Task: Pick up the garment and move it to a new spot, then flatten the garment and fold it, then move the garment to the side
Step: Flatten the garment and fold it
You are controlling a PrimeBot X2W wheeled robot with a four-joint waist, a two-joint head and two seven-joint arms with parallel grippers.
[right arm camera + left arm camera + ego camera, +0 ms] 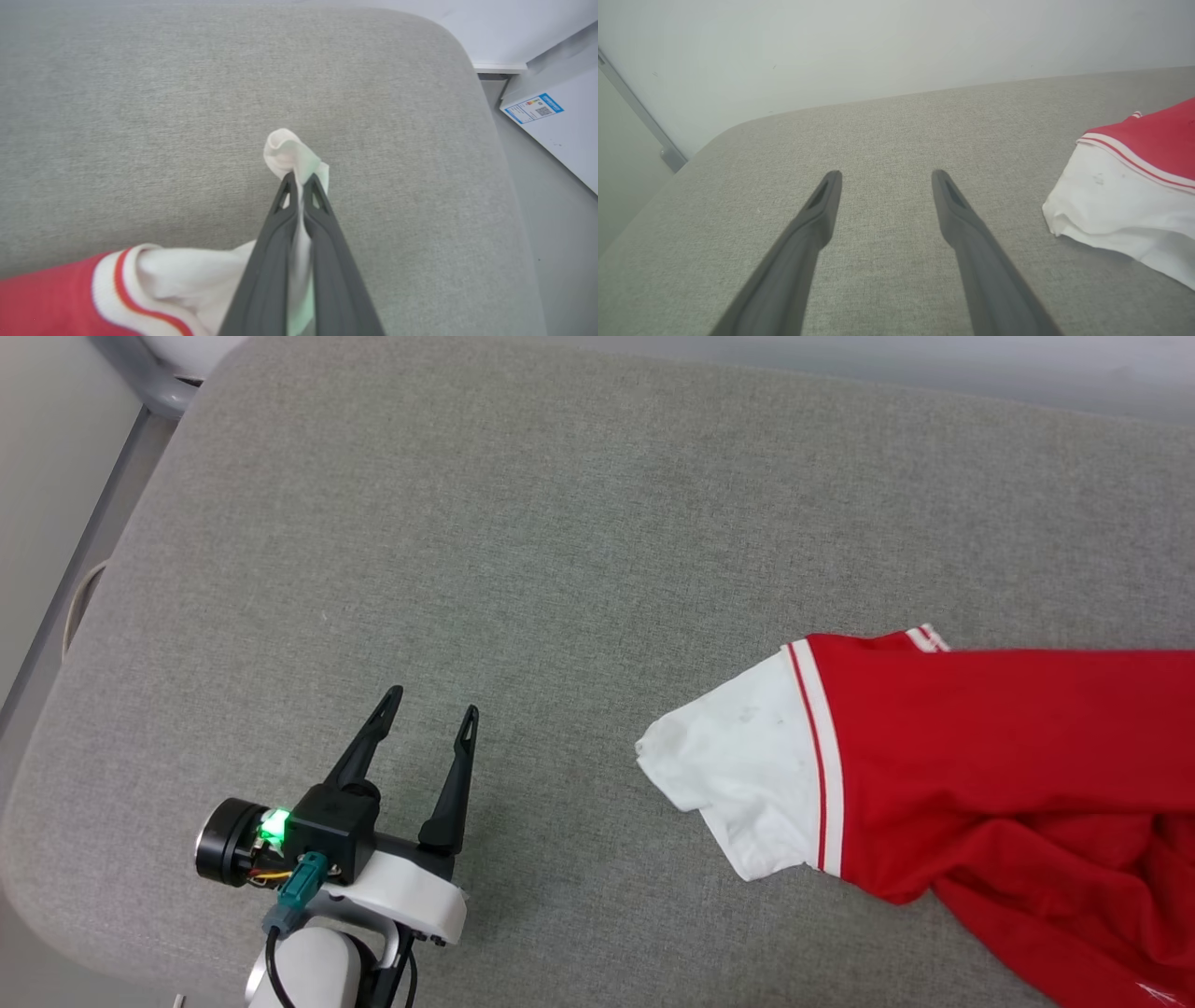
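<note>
Cut off by right and bottom edges of head view: garment (1008, 756). Partly hidden between pressed-together fingers of right claw (300, 179): its white sleeve (286, 150). Too small to read: label (532, 108) on white box (563, 137).

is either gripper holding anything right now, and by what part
The right gripper is shut on the garment, pinching bunched white sleeve fabric between its fingertips. The left gripper is open, holding nothing.

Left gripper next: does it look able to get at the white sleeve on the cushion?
Probably yes: the left gripper is open, and bare grey cushion lies between it and the white sleeve of the garment, to its right.
</note>
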